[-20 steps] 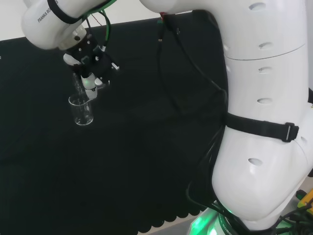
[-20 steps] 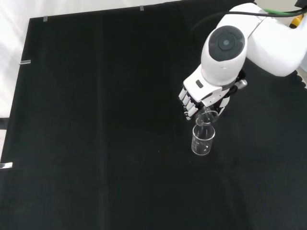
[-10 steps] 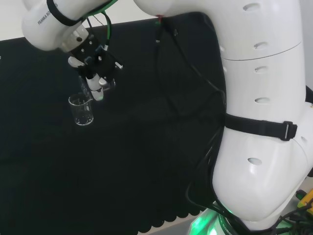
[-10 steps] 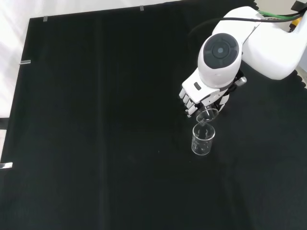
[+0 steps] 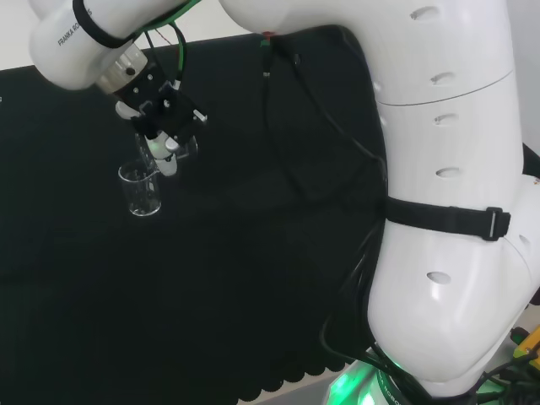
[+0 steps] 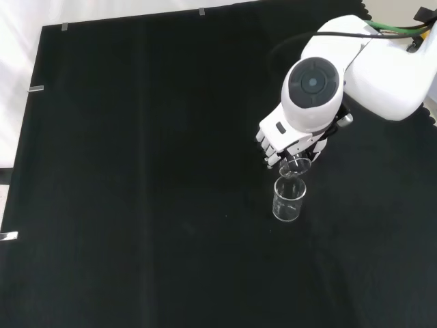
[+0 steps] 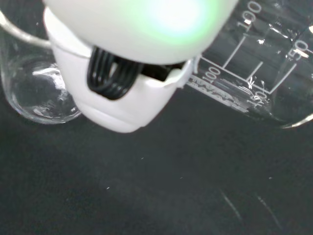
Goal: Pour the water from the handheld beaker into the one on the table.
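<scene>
The hand (image 6: 290,140) is curling its fingers around a clear glass beaker (image 6: 295,165) and tipping it above a second beaker (image 6: 289,199), which is standing upright on the black counter (image 6: 136,171). In the front view, the tipped beaker's mouth is sitting just over the standing beaker's rim. Both beakers are looking like thin glass, so they are probably light, smooth, slippery and easy to break, and holding the tipped one around its middle seems safest.
</scene>
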### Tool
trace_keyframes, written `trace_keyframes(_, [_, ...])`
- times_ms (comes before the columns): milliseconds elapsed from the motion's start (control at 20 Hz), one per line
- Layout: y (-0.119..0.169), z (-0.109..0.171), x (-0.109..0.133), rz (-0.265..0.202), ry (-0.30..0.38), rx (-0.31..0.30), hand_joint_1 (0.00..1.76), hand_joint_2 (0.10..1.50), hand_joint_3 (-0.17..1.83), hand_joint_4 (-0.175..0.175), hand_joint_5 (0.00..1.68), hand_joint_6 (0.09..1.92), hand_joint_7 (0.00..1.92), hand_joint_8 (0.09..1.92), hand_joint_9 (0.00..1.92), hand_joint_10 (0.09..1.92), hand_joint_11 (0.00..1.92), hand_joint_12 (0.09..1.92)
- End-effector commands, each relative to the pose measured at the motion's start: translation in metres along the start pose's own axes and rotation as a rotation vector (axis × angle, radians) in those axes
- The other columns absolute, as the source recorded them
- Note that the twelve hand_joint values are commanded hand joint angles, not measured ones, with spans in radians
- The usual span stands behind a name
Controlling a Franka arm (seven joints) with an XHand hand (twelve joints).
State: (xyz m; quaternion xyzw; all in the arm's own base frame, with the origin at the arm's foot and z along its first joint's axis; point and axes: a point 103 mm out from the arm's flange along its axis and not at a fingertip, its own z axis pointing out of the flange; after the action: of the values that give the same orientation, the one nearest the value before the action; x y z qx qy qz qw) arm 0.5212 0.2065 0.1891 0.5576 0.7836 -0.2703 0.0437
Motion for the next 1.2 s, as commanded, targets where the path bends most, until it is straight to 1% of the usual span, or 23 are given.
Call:
trace_keyframes(50, [-0.003, -0.004, -0.02, 0.004, 0.253, -0.044, 1.43, 1.02, -0.17, -0.175, 1.28, 0.45, 1.6, 0.09, 1.36, 0.46, 1.2, 0.73])
trace_keyframes(100, [-0.001, -0.006, -0.008, 0.009, 0.094, -0.014, 1.43, 1.02, -0.17, -0.175, 1.28, 0.45, 1.6, 0.09, 1.36, 0.46, 1.2, 0.73])
trace_keyframes(150, [-0.001, -0.006, -0.009, -0.002, 0.068, 0.001, 1.43, 1.02, -0.17, -0.175, 1.28, 0.45, 1.6, 0.09, 1.36, 0.46, 1.2, 0.73])
trace_keyframes(250, [-0.001, -0.004, -0.012, 0.003, 0.078, 0.007, 1.43, 1.02, -0.17, -0.175, 1.28, 0.45, 1.6, 0.09, 1.36, 0.46, 1.2, 0.73])
trace_keyframes(300, [-0.001, -0.002, -0.014, 0.03, 0.006, 0.025, 1.43, 1.02, -0.17, -0.175, 1.28, 0.45, 1.6, 0.09, 1.36, 0.46, 1.2, 0.73])
trace_keyframes(350, [-0.001, -0.002, -0.014, 0.029, 0.006, 0.025, 1.43, 1.02, -0.17, -0.175, 1.28, 0.45, 1.6, 0.09, 1.36, 0.46, 1.2, 0.72])
trace_keyframes(400, [-0.002, -0.002, -0.01, 0.01, -0.001, 0.019, 1.43, 1.02, -0.17, -0.175, 1.28, 0.45, 1.6, 0.09, 1.36, 0.46, 1.2, 0.72])
trace_keyframes(450, [-0.002, -0.006, -0.007, 0.015, 0.01, 0.021, 1.43, 1.02, -0.17, -0.175, 1.28, 0.45, 1.6, 0.09, 1.36, 0.46, 1.2, 0.72])
trace_keyframes(500, [-0.001, -0.008, -0.004, 0.008, 0.0, 0.018, 1.43, 1.02, -0.17, -0.175, 1.28, 0.45, 1.6, 0.09, 1.36, 0.46, 1.2, 0.72])
trace_keyframes(550, [-0.001, -0.006, -0.005, 0.007, 0.004, 0.02, 1.43, 1.02, -0.17, -0.175, 1.28, 0.45, 1.6, 0.09, 1.36, 0.46, 1.2, 0.72])
trace_keyframes(600, [-0.001, -0.007, -0.009, -0.005, -0.024, 0.022, 1.43, 1.02, -0.17, -0.175, 1.28, 0.45, 1.6, 0.09, 1.36, 0.46, 1.2, 0.72])
trace_keyframes(700, [-0.001, -0.005, -0.01, -0.002, -0.004, 0.015, 1.43, 1.02, -0.17, -0.175, 1.28, 0.45, 1.6, 0.09, 1.36, 0.46, 1.2, 0.72])
trace_keyframes(750, [-0.001, -0.002, -0.009, 0.002, 0.027, 0.021, 1.43, 1.02, -0.17, -0.175, 1.28, 0.45, 1.6, 0.09, 1.36, 0.46, 1.2, 0.72])
trace_keyframes(800, [-0.001, -0.007, -0.004, 0.005, 0.009, 0.022, 1.43, 1.02, -0.17, -0.175, 1.28, 0.45, 1.6, 0.09, 1.36, 0.46, 1.2, 0.72])
trace_keyframes(850, [-0.001, -0.007, -0.004, 0.005, 0.008, 0.022, 1.43, 1.02, -0.17, -0.175, 1.28, 0.45, 1.6, 0.09, 1.36, 0.46, 1.2, 0.72])
trace_keyframes(900, [0.0, -0.007, -0.005, 0.017, -0.021, 0.021, 1.43, 1.02, -0.17, -0.175, 1.28, 0.45, 1.6, 0.09, 1.36, 0.46, 1.2, 0.72])
trace_keyframes(950, [0.0, -0.006, -0.005, 0.018, -0.019, 0.024, 1.43, 1.02, -0.17, -0.175, 1.28, 0.45, 1.6, 0.09, 1.36, 0.46, 1.2, 0.72])
trace_keyframes(1050, [0.0, -0.006, -0.006, 0.025, -0.042, 0.028, 1.43, 1.02, -0.17, -0.175, 1.28, 0.45, 1.6, 0.09, 1.36, 0.46, 1.2, 0.72])
trace_keyframes(1100, [0.0, -0.006, -0.005, 0.024, -0.044, 0.025, 1.43, 1.02, -0.17, -0.175, 1.28, 0.45, 1.6, 0.09, 1.36, 0.46, 1.2, 0.72])
trace_keyframes(1150, [0.001, -0.006, -0.002, 0.005, -0.049, 0.035, 1.43, 1.02, -0.17, -0.175, 1.28, 0.45, 1.6, 0.09, 1.36, 0.46, 1.2, 0.72])
trace_keyframes(1200, [0.0, -0.007, -0.003, 0.007, -0.027, 0.019, 1.43, 1.02, -0.17, -0.175, 1.28, 0.45, 1.6, 0.09, 1.36, 0.46, 1.2, 0.72])
